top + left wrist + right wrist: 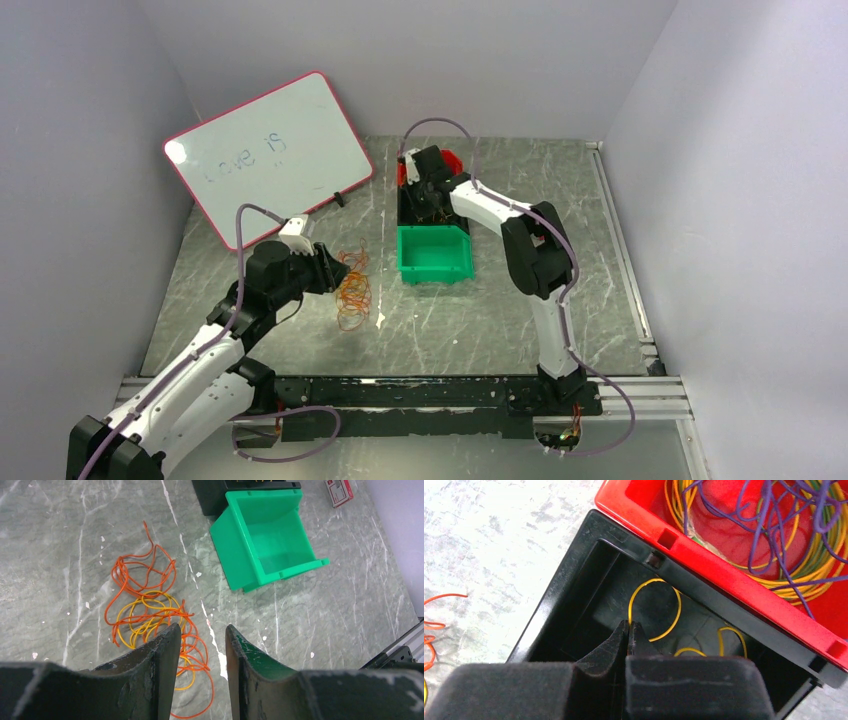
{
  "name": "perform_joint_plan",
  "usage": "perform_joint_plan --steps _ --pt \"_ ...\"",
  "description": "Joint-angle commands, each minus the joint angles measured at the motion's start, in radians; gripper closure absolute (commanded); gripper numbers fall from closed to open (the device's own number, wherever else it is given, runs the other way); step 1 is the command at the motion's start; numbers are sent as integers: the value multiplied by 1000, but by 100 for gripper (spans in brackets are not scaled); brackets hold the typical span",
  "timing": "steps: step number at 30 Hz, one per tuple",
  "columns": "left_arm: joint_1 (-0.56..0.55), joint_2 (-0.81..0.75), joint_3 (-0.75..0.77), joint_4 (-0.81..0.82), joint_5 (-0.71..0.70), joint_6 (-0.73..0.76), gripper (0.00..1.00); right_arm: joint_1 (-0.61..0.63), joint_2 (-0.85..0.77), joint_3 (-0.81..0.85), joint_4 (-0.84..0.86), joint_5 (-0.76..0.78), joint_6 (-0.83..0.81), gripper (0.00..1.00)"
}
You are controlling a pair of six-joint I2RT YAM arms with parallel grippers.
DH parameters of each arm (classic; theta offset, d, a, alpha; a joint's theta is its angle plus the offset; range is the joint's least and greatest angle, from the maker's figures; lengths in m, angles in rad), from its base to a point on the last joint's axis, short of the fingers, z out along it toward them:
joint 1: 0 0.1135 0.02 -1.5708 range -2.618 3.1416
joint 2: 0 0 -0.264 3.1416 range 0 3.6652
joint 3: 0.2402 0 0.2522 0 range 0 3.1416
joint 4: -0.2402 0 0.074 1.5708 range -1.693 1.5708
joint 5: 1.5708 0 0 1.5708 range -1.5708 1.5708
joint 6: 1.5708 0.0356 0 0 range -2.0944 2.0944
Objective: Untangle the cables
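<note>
A tangle of thin orange and yellow cables lies on the grey table left of the green bin; it also shows in the left wrist view. My left gripper is open and empty well above the table, at the tangle's left side. My right gripper reaches down into the black bin. In the right wrist view it is shut on a yellow cable that curls over the black bin's floor.
An empty green bin stands in front of the black bin, open in the left wrist view. A red bin holding purple, yellow and green wires sits behind. A whiteboard leans at the back left.
</note>
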Motion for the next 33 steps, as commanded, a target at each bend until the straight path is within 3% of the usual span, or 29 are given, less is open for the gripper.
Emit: perform_joint_plan --steps 1,4,11,19,27,33 --pt "-4 -5 4 -8 -23 -8 57 0 7 35 1 -28 15 100" --pt "-2 -7 4 -10 -23 -8 57 -2 -10 32 20 -41 23 98" --pt "-3 3 6 -3 -20 -8 56 -5 -60 38 19 -62 33 73" --pt "-4 22 12 8 -16 -5 56 -5 -136 12 5 -24 18 67" --pt "-3 11 14 -5 -39 -27 56 9 -313 -110 18 84 32 61" --pt "-4 28 45 -47 -76 -51 54 112 -461 -210 27 144 79 60"
